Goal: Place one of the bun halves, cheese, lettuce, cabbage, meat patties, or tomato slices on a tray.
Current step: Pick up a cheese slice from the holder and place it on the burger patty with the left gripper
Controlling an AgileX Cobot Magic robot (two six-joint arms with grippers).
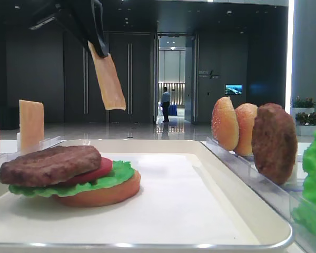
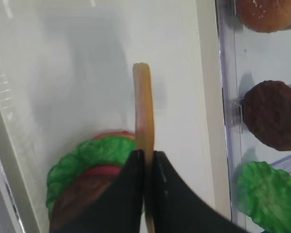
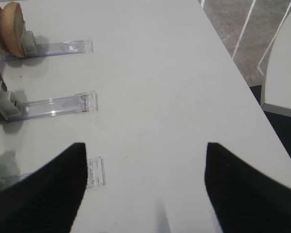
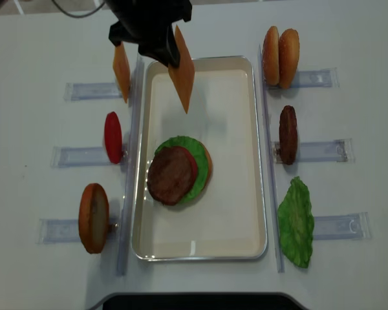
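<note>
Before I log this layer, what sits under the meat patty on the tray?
Under the meat patty show a tomato slice, lettuce and a bun half; their covered middles cannot be seen.

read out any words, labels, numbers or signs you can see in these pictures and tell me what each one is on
No text here can be read.
Wall sign on the dark wall behind the table, low front view: lettering too small and blurred to read.
Lit screen beside it: a picture only, no legible words.
Tray, cheese, bun halves, clear holders: no labels or numbers.
</note>
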